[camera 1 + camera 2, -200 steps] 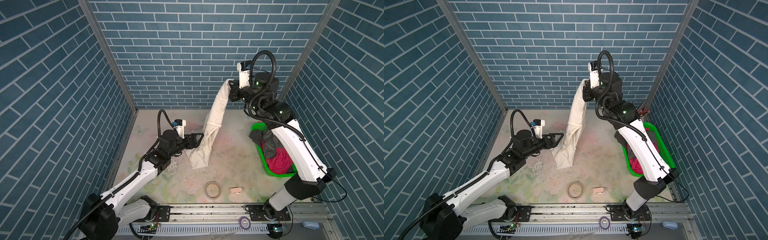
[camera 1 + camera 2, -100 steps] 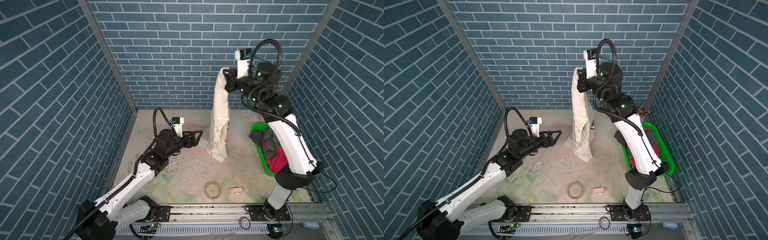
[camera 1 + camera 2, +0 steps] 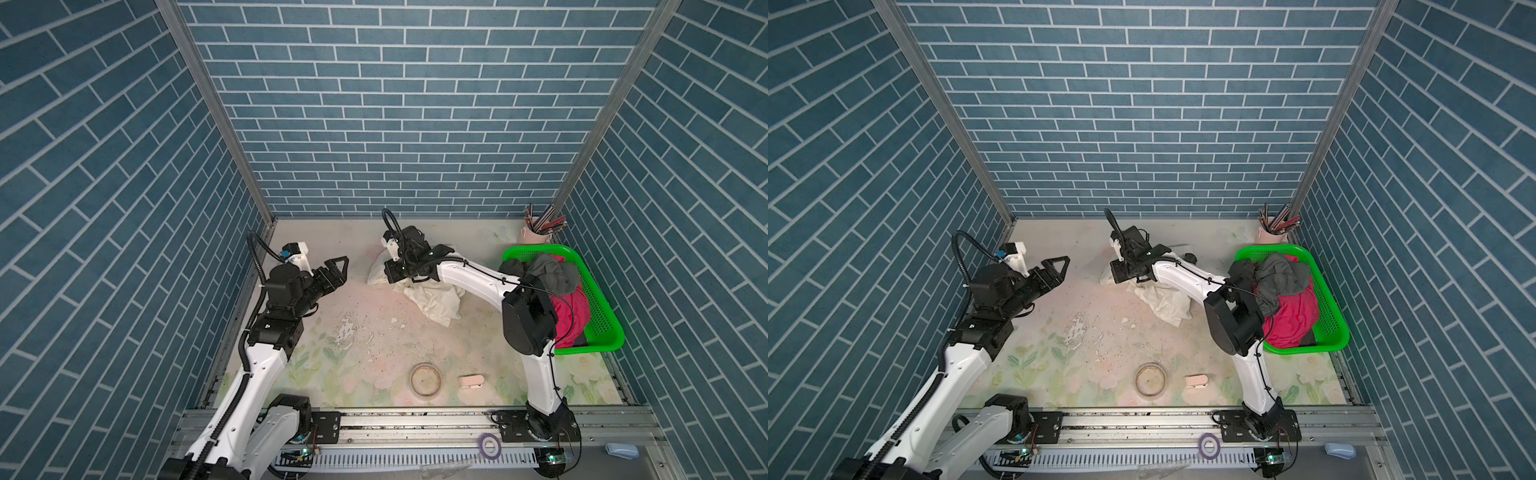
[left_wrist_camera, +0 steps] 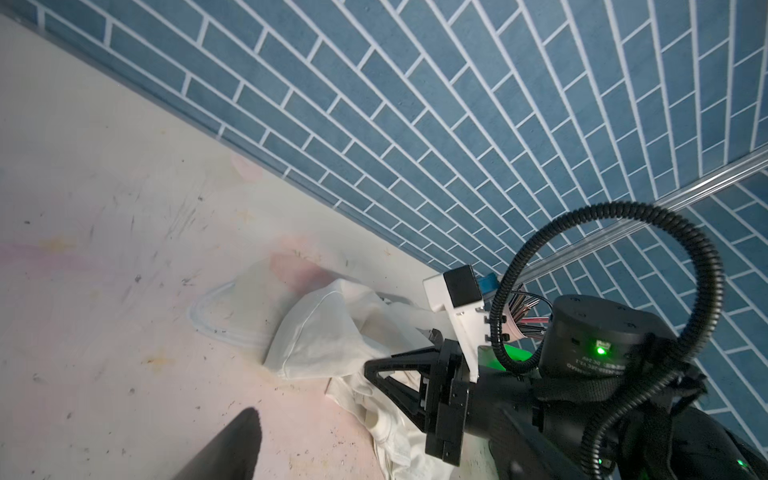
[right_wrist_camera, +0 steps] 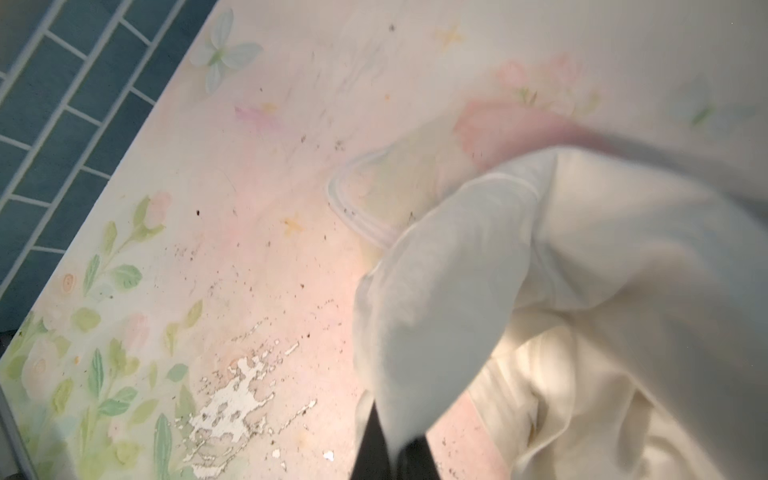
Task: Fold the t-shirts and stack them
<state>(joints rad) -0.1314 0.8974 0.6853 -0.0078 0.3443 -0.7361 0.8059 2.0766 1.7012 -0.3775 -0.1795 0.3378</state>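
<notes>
blue brick walls point(image 3: 395, 124) ring a scuffed floral tabletop point(image 3: 353, 328) holding cream t-shirt point(image 3: 436, 297).

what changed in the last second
The right gripper swung down from high up and lowered the cream t-shirt into a crumpled heap on the table, cloth still between its fingers. The left gripper, open, drew back from the shirt. The shirts in the green basket stayed put.

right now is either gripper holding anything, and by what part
The right gripper pinches a bunched fold of the cream t-shirt; which part of the shirt cannot be told. The left gripper is open and empty.
</notes>
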